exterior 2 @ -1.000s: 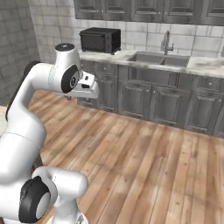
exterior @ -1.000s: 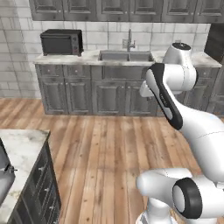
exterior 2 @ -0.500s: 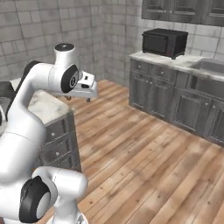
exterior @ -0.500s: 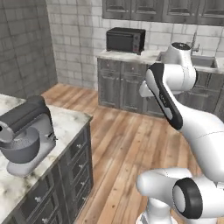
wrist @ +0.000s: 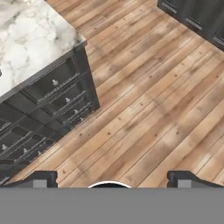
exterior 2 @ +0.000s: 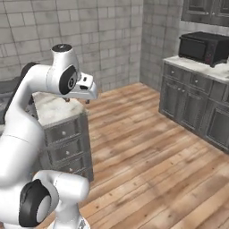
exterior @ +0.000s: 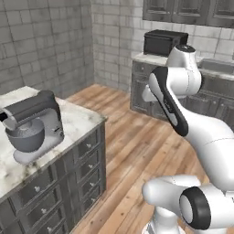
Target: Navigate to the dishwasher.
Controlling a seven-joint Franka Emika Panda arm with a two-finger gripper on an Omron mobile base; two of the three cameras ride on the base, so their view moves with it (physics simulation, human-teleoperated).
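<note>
Our end effector (wrist: 109, 175) hangs spread and empty over the wooden floor (wrist: 148, 100), just beside the marble-topped island bench (exterior: 82, 121) carrying a grey stand mixer (exterior: 32, 125); we cannot make out the dishwasher.

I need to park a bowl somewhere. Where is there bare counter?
The marble island top lies bare between the stand mixer and its corner nearest the wood floor. The wall counter is crowded around the microwave.

No legible text, label, brand, number or sign on any surface: mixer (exterior: 32, 130), microwave (exterior 2: 203, 47) and cabinet fronts (wrist: 52, 105) are all unmarked.
</note>
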